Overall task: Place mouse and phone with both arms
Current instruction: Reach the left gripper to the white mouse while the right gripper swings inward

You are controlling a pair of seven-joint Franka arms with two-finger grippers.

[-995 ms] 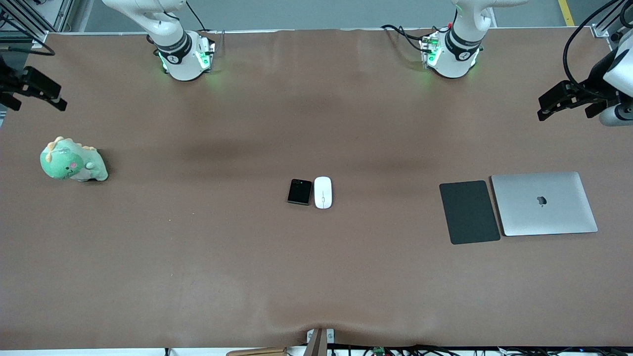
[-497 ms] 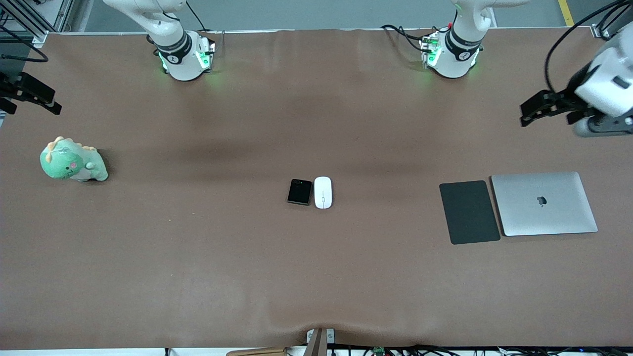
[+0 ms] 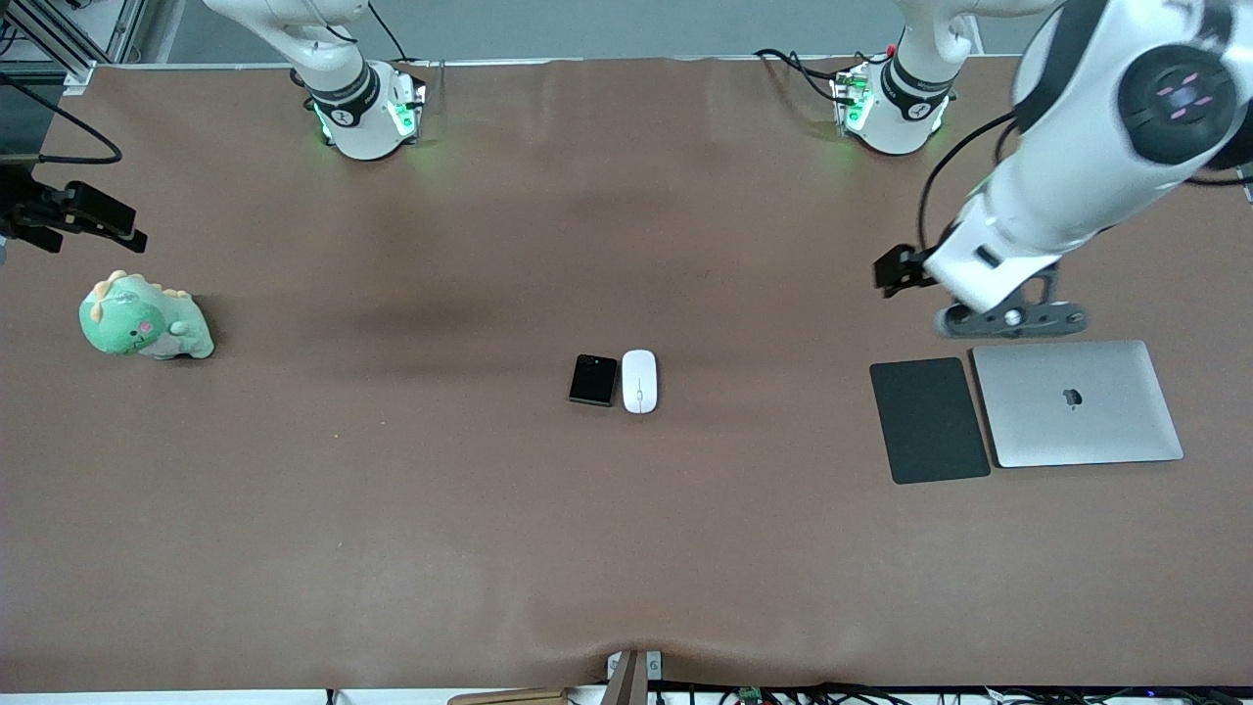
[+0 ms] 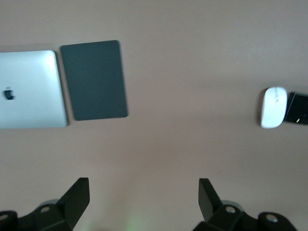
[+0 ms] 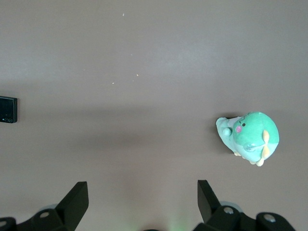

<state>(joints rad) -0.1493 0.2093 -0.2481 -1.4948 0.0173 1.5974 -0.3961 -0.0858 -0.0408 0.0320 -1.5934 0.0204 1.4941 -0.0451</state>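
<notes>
The white oval mouse (image 3: 639, 381) and the black square phone (image 3: 593, 380) lie side by side, touching, in the middle of the brown table, the phone on the right arm's side. The left wrist view shows the mouse (image 4: 274, 107) and part of the phone (image 4: 297, 108). In the right wrist view the plush dinosaur and the phone (image 5: 8, 109) show, the phone at the picture's edge. My left gripper (image 3: 896, 269) (image 4: 143, 185) hangs open and empty over bare table beside the dark mat. Open and empty too, my right gripper (image 3: 108, 223) (image 5: 142, 187) is over the table near the plush toy.
A dark grey mat (image 3: 929, 420) (image 4: 95, 80) and a closed silver laptop (image 3: 1077, 402) (image 4: 31, 89) lie together toward the left arm's end. A green plush dinosaur (image 3: 144, 318) (image 5: 248, 136) sits at the right arm's end. Both arm bases stand along the table's edge.
The left arm has swung in from the table's end, its gripper now over the table by the mat. The right gripper has shifted slightly inward. Mouse and phone have not moved.
</notes>
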